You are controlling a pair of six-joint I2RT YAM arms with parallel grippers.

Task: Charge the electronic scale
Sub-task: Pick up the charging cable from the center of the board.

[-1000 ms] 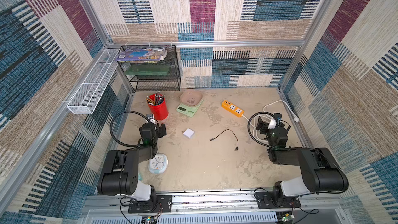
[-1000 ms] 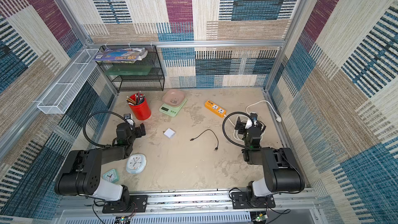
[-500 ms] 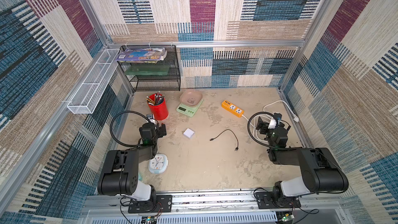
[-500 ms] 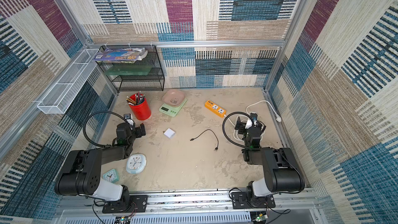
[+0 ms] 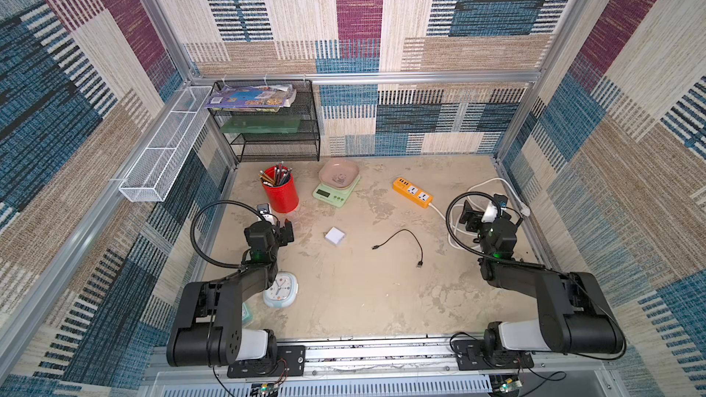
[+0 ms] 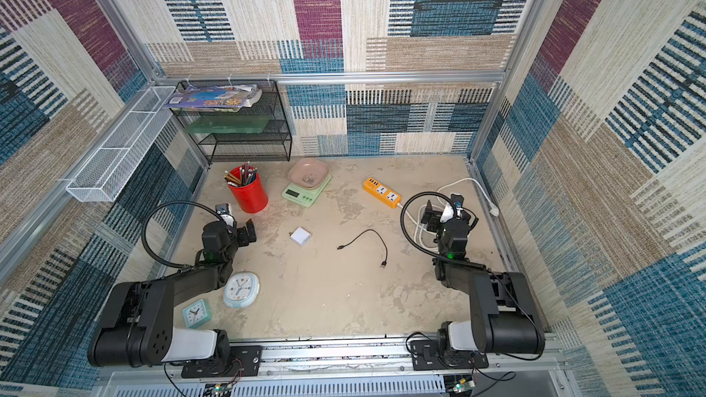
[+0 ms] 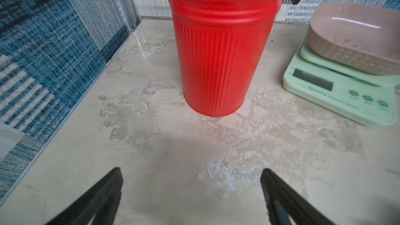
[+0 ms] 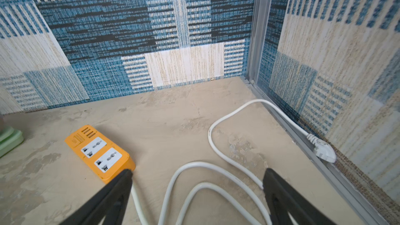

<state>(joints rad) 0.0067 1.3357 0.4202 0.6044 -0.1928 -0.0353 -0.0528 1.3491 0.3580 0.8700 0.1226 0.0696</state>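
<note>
- Change: both grippers slightly higher than a second before; both arms just starting to move, so charging looks not begun.
- Left gripper (image 7: 191, 169): jaws wide apart, empty, facing red pot (image 7: 218, 61).
- Right gripper (image 8: 198, 170): jaws wide apart, empty, above white cord (image 8: 194, 163).
- Black cable (image 5: 400, 231), white adapter (image 5: 335, 236): loose mid-table.
- Red pot: holds pencils (image 5: 275, 175).
- Electronic scale (image 5: 336, 194): far centre, beside pot; pink tray (image 5: 339, 173) empty.
- Mesh rack (image 5: 275, 147): booklets (image 5: 250, 97) on top.

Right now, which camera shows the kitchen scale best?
The left wrist view: the scale is close, its screen and buttons clear, though slightly cropped. Both top views show the whole scale, but small. The right wrist view catches only a green corner.
</note>
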